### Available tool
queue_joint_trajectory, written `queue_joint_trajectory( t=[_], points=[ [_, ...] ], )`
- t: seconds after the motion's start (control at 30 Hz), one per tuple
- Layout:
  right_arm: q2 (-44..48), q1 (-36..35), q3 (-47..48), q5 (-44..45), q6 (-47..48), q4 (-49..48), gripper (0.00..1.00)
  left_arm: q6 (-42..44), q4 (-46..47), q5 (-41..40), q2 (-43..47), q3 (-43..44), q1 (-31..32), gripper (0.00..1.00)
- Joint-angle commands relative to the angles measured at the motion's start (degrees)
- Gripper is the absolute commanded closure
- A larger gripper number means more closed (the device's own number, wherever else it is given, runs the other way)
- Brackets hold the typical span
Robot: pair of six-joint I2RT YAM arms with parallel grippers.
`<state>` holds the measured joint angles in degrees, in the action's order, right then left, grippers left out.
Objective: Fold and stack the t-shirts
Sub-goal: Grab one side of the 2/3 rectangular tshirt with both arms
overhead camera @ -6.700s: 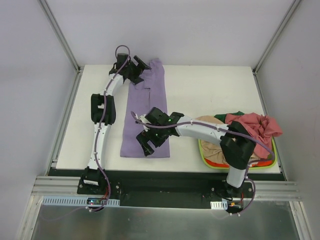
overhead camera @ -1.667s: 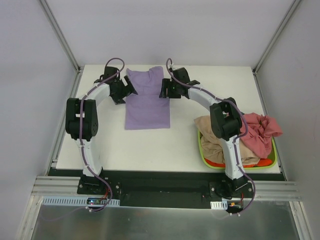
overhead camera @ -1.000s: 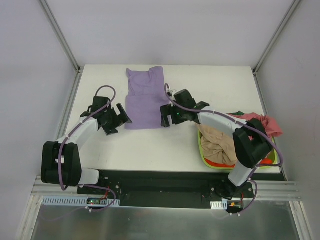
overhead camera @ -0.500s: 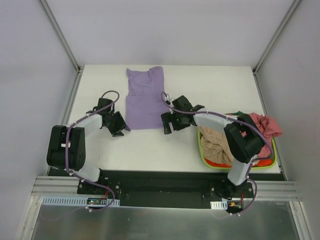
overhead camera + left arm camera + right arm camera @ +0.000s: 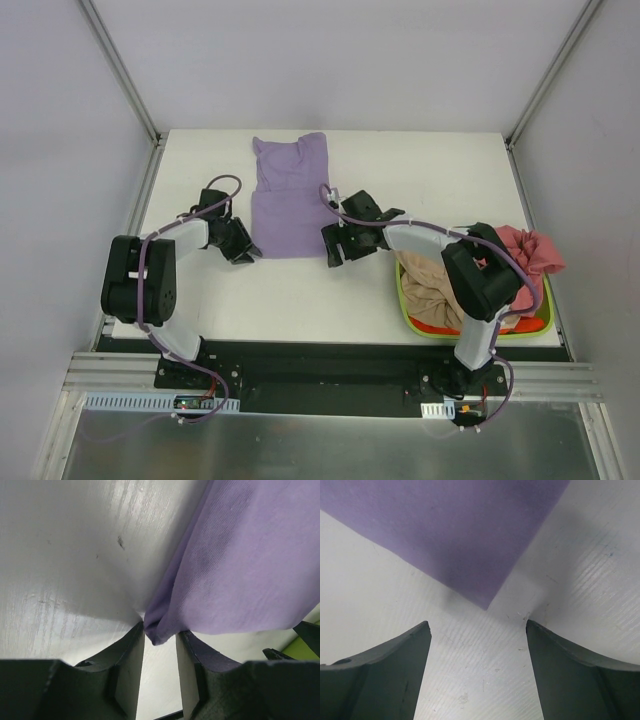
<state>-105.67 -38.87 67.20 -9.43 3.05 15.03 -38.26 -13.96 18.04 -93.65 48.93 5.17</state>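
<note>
Compared with half a second before, the left gripper (image 5: 243,249) has moved in to the near left corner of the lavender shirt (image 5: 290,195), and the right gripper (image 5: 332,252) has come a little closer to the near right corner.

From the top camera, I see this shirt lying flat and folded to a long strip on the white table (image 5: 420,170), left of the middle. Both grippers are low at its near edge, one at each corner. At the right stands the lime-green basket (image 5: 405,308) with a tan shirt (image 5: 425,285) and a pinkish-red shirt (image 5: 530,250) in a heap.

In my left wrist camera, the two fingers (image 5: 127,670) are drawn narrow and the bunched corner of the lavender cloth sits between their tips, touching both, so it is pinched.

In my right wrist camera, the fingers (image 5: 395,655) stand wide apart. The pointed corner of the lavender cloth lies flat on the table just ahead of them, between the two and touching neither.
</note>
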Motion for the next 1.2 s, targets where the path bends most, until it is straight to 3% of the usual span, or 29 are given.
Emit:
queue_joint_trajectory(
  t=[0.0, 0.13, 0.27, 0.43, 0.53, 0.7, 0.8, 1.0, 1.07, 1.17],
  points=[
    [-1.8, -0.1, 1.3, 0.1, 1.2, -0.3, 0.22, 0.9, -0.2, -2.1, -2.9, 1.1, -0.2, 0.71],
    [-2.6, -0.2, 1.0, 1.4, 1.5, -0.8, 0.27, 1.1, -0.3, -2.7, -3.3, 1.0, -0.2, 0.80],
    [-3.8, -0.6, 1.9, 1.4, 2.1, -1.2, 0.34, 1.3, -0.1, -2.3, -3.4, 0.7, -0.2, 1.00],
    [-5.6, -0.9, 3.5, 1.3, 2.3, -1.1, 0.41, 2.7, -0.2, -2.3, -3.3, 0.9, -0.2, 1.00],
    [-5.8, -1.2, 3.3, 0.6, 2.7, -1.5, 0.52, 2.8, 0.0, -2.3, -2.8, 0.8, -0.2, 1.00],
    [-6.1, -1.6, 2.0, 0.2, 2.4, -5.0, 0.88, 2.8, 1.8, -1.4, -1.6, -0.8, -0.2, 1.00],
    [-3.9, -2.0, -0.2, 0.6, 2.3, -6.2, 1.00, 2.6, 2.7, -0.9, 0.7, -3.1, -0.1, 1.00],
    [10.0, -4.5, -8.9, -2.9, 2.5, -4.7, 1.00, 1.8, 2.6, -0.5, 15.0, -12.9, 0.6, 1.00],
    [15.4, -5.9, -11.5, -4.1, 1.8, -1.7, 1.00, 0.2, 2.2, 1.3, 23.3, -17.3, 1.2, 1.00],
    [24.1, -8.0, -14.1, -7.3, -1.0, 5.3, 1.00, -2.0, -6.3, -1.0, 38.8, -20.0, 2.9, 1.00]
  ],
)
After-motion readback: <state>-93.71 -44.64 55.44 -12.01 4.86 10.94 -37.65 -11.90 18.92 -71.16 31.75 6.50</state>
